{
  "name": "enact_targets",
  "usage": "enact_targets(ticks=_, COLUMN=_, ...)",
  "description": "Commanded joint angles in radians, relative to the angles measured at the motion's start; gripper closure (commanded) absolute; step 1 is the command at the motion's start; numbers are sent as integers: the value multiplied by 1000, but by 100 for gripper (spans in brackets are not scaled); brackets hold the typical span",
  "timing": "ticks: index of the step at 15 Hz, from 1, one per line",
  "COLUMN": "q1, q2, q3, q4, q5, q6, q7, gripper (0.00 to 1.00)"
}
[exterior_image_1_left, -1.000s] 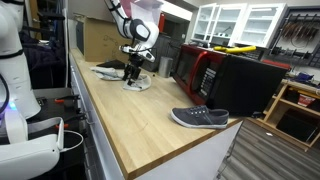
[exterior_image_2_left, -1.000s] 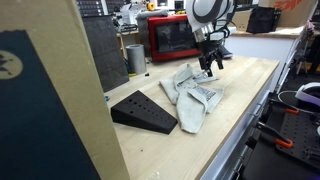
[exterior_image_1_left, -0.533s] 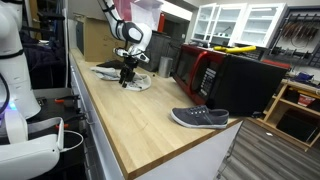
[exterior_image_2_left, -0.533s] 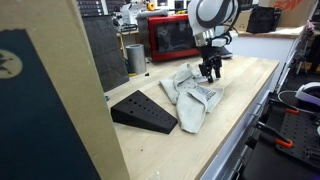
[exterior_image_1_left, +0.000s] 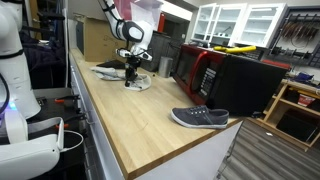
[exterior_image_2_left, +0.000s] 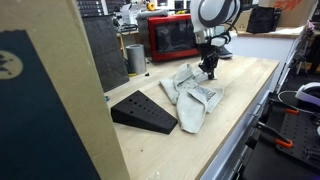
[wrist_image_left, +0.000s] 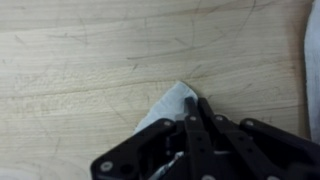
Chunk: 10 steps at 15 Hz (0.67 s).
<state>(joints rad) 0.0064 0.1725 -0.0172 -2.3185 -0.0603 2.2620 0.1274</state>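
In an exterior view, a crumpled grey-white cloth (exterior_image_1_left: 145, 84) lies on the counter (exterior_image_1_left: 130, 125), directly under the gripper (exterior_image_1_left: 131, 75); the arm reaches steeply down. In an exterior view, the cloth (exterior_image_2_left: 190, 95) spreads away from the jaws. Wrist view: jaws clenched on the cloth's pointed corner (wrist_image_left: 165, 105), which pokes out just ahead.

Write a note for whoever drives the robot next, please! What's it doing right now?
End effector: shut on a corner of the pale cloth.
Things: the cloth lies on the wooden counter, next to the black wedge. The grey shoe sits apart, near the counter's end.
Done: corner pinched.
Left: cloth not yet lifted off the counter.
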Motion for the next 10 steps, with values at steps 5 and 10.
enact_targets(ticks=5, q1=1, q2=-4, q3=-44, q4=-36, q5=-234, q6=7, q7=45, gripper=99)
enact_targets(ticks=10, q1=-14, q2=52, q3=-120, q4=-7, q5=-568, q6=7, q7=114, gripper=99)
